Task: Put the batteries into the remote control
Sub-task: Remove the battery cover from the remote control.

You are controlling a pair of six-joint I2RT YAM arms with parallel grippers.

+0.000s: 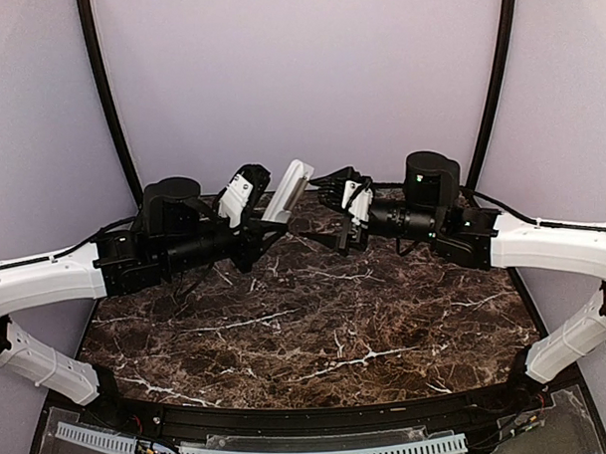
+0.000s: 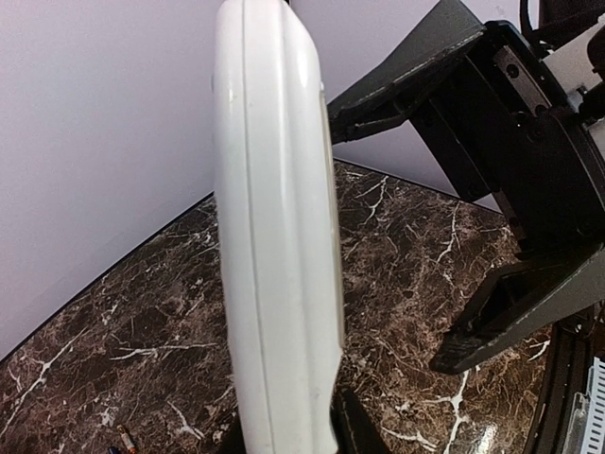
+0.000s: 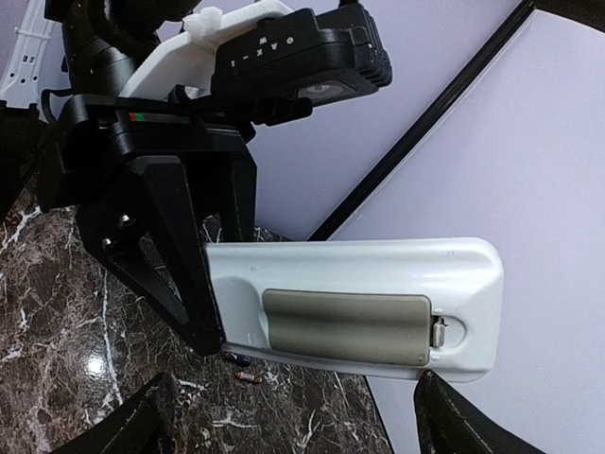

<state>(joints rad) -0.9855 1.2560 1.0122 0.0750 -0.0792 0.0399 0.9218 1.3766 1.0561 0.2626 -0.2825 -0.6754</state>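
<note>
Right wrist view shows the back of the remote control point(image 3: 378, 270) and its grey panel point(image 3: 345, 326); left wrist view shows only its thin edge. The left gripper point(image 1: 270, 220) pinches its lower end above the desk point(image 1: 316, 326), and the right gripper point(image 1: 328, 212) is spread wide beside it. A tiny battery point(image 3: 248, 376) lies on the desk.

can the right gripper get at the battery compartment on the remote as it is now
Probably yes: the left gripper holds the remote up, its battery compartment facing the open right gripper, nothing between them.
</note>
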